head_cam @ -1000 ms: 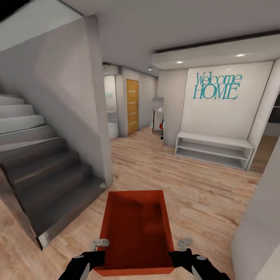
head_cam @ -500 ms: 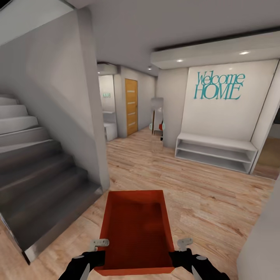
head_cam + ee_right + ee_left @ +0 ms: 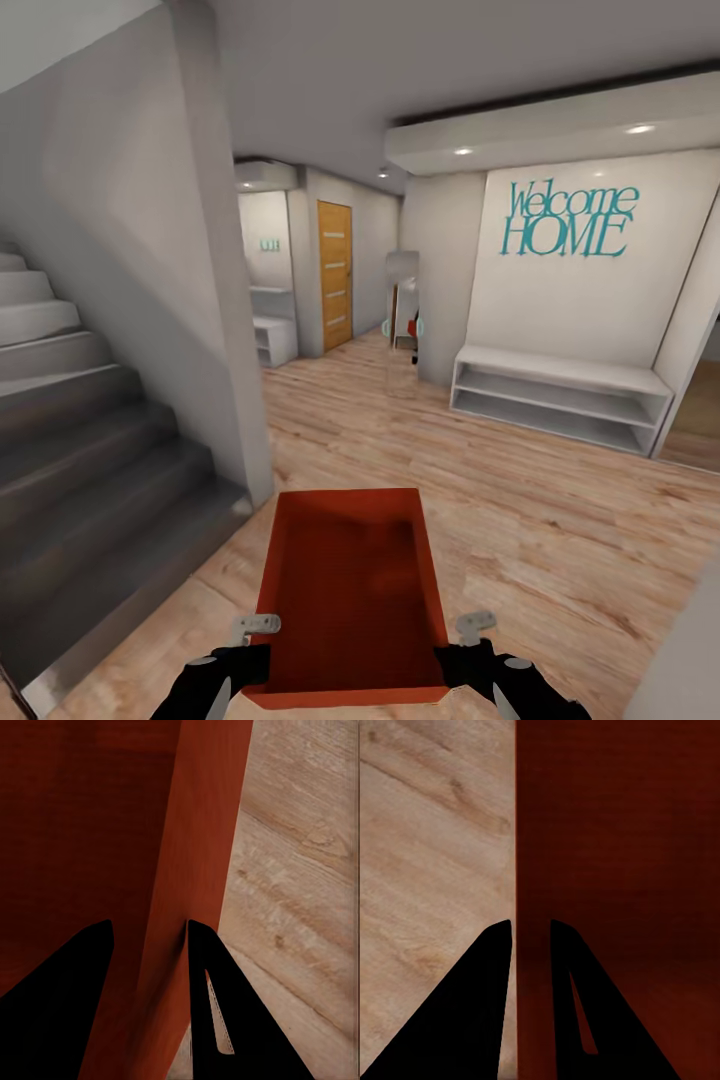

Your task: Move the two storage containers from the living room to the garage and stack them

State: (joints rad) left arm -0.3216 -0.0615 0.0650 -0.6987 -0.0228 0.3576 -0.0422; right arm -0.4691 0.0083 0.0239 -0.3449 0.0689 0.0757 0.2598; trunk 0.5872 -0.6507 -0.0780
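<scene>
I carry one orange-red open-topped storage container [image 3: 348, 590] low in front of me, above a light wood plank floor. My left gripper [image 3: 258, 655] is shut on its left wall and my right gripper [image 3: 450, 655] on its right wall. In the left wrist view the black fingers [image 3: 480, 1005] straddle the thin container wall [image 3: 531, 907], one inside and one outside. The right wrist view shows the same: fingers [image 3: 217, 1005] clamp the container wall [image 3: 187, 885]. The container is empty.
A grey staircase [image 3: 80, 420] with its white side wall [image 3: 210, 300] stands close at the left. Ahead, a hallway leads to a wooden door [image 3: 335, 275]. A white bench shelf [image 3: 555, 395] under a "Welcome HOME" sign [image 3: 565, 220] lines the right wall.
The whole view has shifted: the staircase slid left and nearer, the hallway opened up. The container and both grippers hold the same place in the picture.
</scene>
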